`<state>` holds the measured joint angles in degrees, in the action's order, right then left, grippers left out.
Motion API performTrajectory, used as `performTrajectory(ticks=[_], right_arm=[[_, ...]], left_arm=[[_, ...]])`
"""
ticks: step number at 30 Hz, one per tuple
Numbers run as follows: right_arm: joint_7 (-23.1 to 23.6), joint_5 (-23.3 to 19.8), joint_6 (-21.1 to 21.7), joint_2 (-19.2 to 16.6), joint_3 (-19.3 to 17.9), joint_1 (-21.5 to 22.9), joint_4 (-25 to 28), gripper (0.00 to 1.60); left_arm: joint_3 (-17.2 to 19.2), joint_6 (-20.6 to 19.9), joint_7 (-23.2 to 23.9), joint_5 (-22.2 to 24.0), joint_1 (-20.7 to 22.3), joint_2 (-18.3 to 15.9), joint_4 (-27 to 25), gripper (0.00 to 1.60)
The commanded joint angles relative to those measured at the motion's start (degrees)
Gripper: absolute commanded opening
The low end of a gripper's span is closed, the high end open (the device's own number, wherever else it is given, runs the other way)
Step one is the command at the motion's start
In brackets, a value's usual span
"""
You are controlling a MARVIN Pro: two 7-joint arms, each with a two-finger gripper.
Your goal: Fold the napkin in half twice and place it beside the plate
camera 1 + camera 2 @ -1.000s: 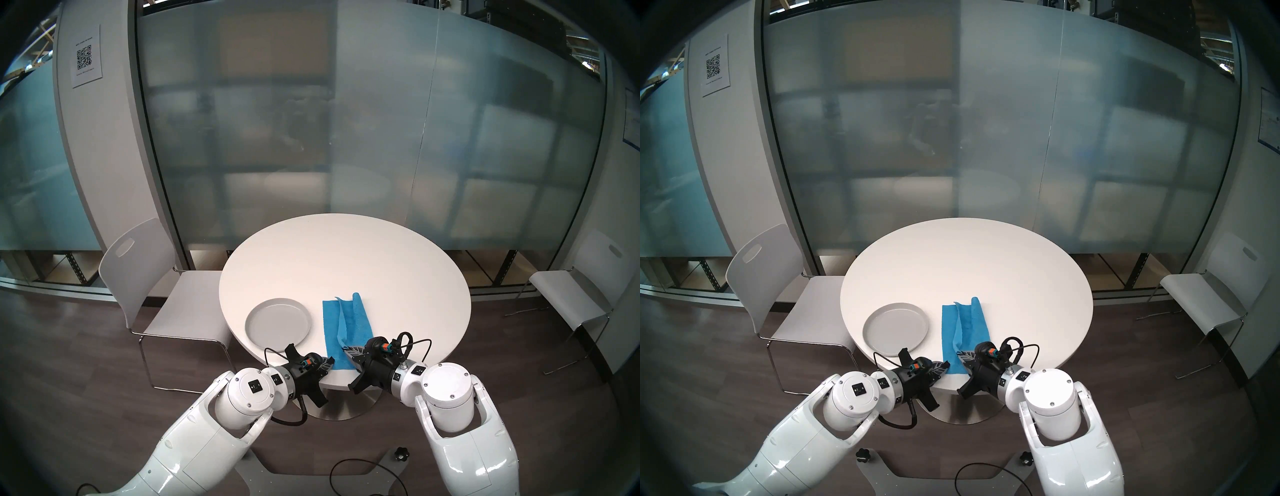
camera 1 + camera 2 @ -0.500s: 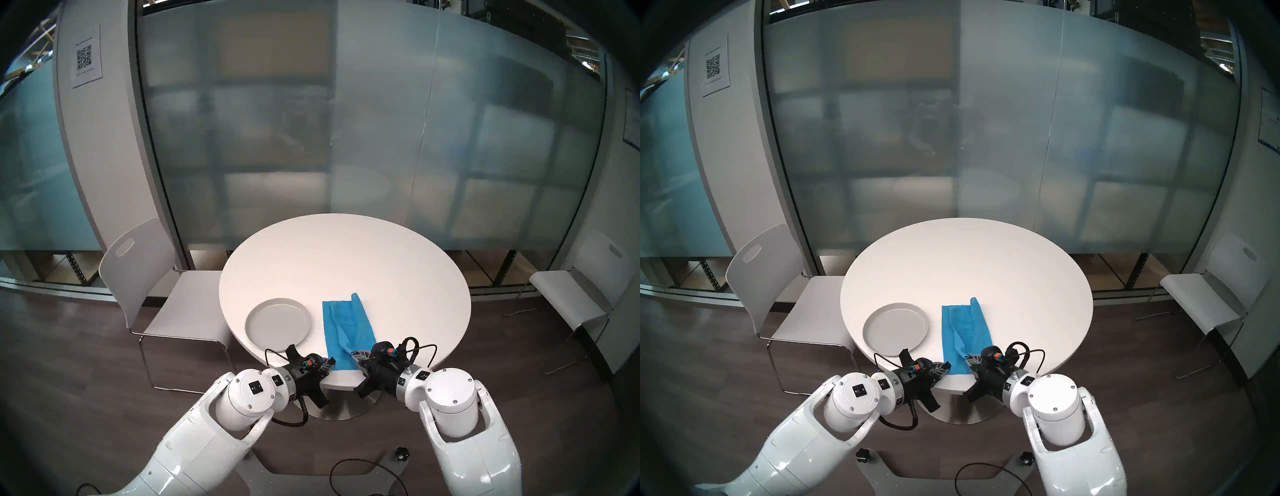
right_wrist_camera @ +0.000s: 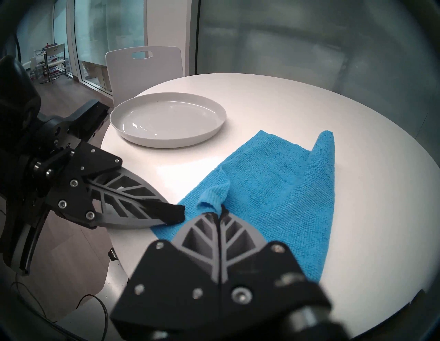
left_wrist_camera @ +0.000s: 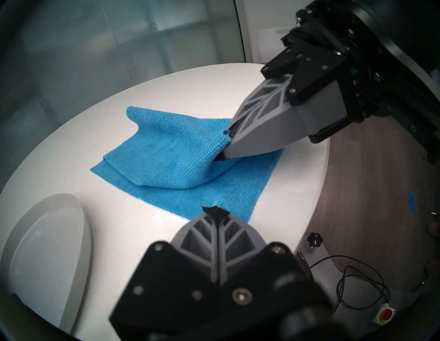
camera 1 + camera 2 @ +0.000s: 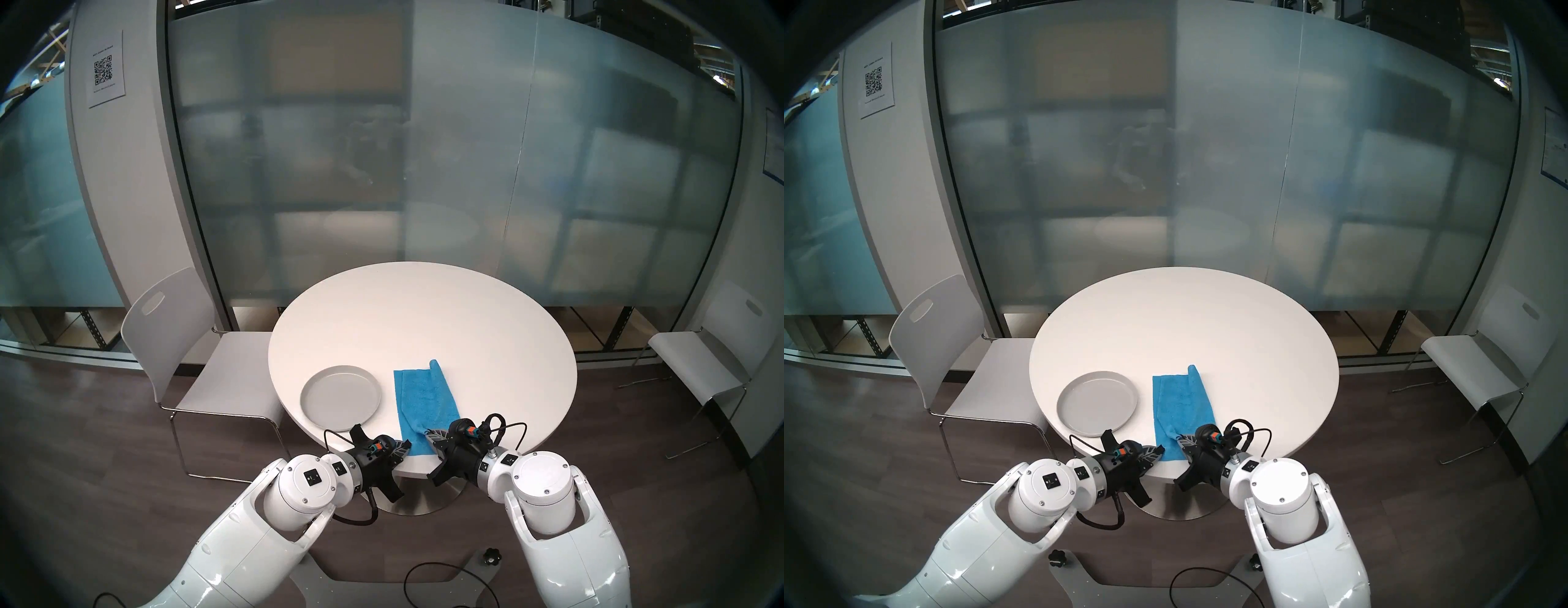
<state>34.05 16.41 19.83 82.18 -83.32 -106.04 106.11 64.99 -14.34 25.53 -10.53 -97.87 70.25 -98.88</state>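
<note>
While our right claw point(image 3: 220, 213) grips the napkin's point(image 5: 426, 401) upper corner at the tabletop's point(image 5: 466, 322) near edge, our left claw point(image 4: 215, 210) is clenched empty beside the lower layer.

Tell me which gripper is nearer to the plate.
Left. The left gripper sits shut just off the plate, at the napkin's near corner; the right gripper pinches the napkin's top layer farther away.

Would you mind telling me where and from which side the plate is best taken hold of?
Take the plate by its raised rim at the edge nearest the robot, coming in low from the left end effector's side. It lies flat on the table, apart from the napkin, so only the rim offers a pinch.
</note>
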Motion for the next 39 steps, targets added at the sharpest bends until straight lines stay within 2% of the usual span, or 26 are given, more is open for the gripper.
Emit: performTrajectory(ticks=[1, 23, 39], right_arm=[[-0.2, 0.3, 0.0, 0.4, 0.5, 1.7, -0.2, 0.23], [0.2, 0.7, 2.5, 0.1, 1.8, 2.3, -2.2, 0.24], [1.0, 3.1, 4.2, -0.4, 2.6, 2.7, -3.1, 0.22]], left_arm=[[1.1, -0.2, 0.0, 0.5, -0.3, -0.6, -1.5, 0.0], [0.6, 0.3, -0.3, 0.8, -1.3, -0.6, -2.1, 0.0], [1.6, 0.1, -0.7, 1.7, -1.2, -0.6, -3.4, 0.0]])
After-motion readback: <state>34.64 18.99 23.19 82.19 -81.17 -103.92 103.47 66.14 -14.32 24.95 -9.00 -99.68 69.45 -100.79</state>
